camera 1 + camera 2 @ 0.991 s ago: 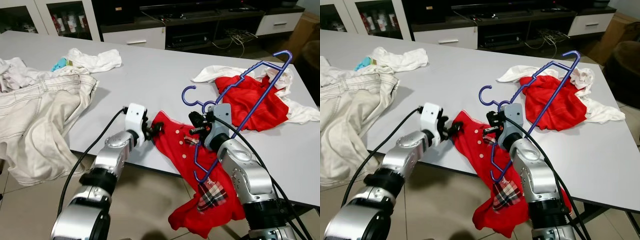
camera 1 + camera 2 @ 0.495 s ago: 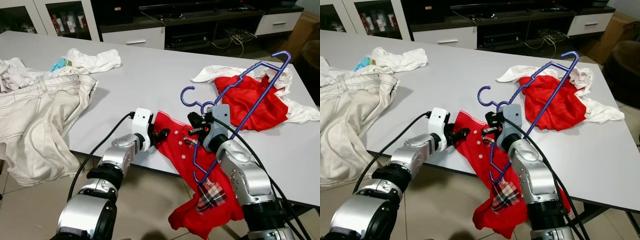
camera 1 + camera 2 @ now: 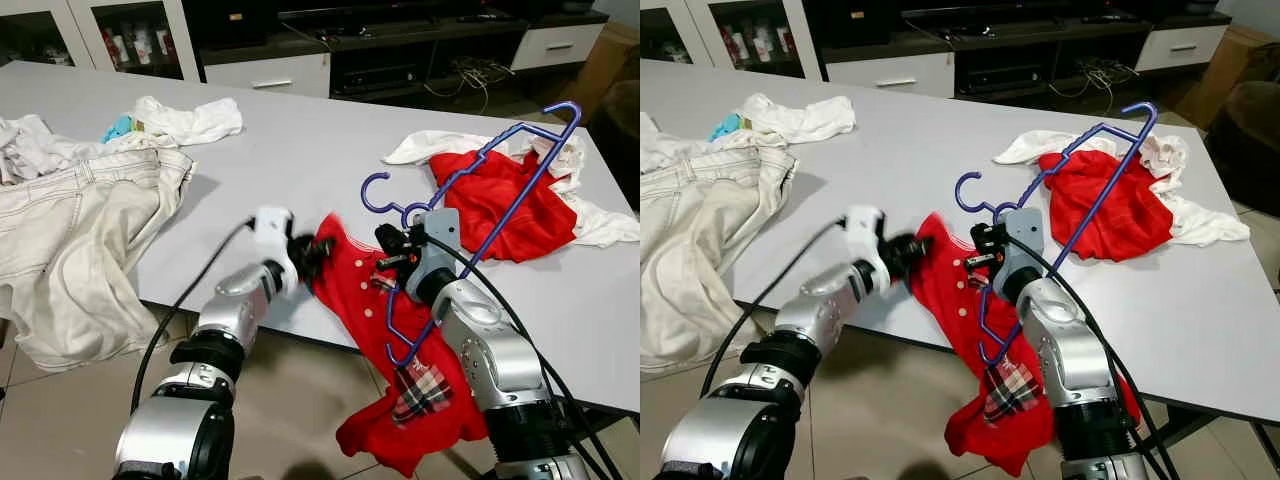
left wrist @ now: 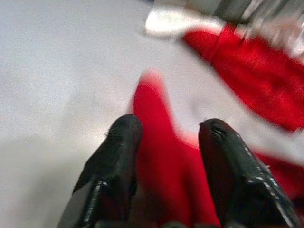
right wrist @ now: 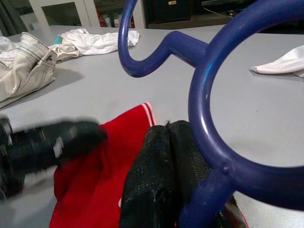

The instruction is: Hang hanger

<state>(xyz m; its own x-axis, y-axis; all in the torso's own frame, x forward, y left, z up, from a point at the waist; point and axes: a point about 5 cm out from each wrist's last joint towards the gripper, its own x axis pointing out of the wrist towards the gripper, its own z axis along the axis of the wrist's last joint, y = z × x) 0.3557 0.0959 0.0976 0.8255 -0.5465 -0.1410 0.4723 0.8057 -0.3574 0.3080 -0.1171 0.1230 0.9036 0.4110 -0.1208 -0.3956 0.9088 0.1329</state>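
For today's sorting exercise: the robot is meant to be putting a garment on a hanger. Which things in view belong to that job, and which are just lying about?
In the job:
- blue hanger, in the right pincer
- red shirt, at the left pincer

Lying about:
- beige trousers
- white cloth
- second red garment on white laundry

My left gripper is out ahead of me, forearm angled inward, motion-blurred; fingers parted, red cloth between them. My right gripper is raised just inboard of its own wrist, elbow bent, forearm sloping up and away from me; fingers pressed together, clamped at the neck of the blue hanger.
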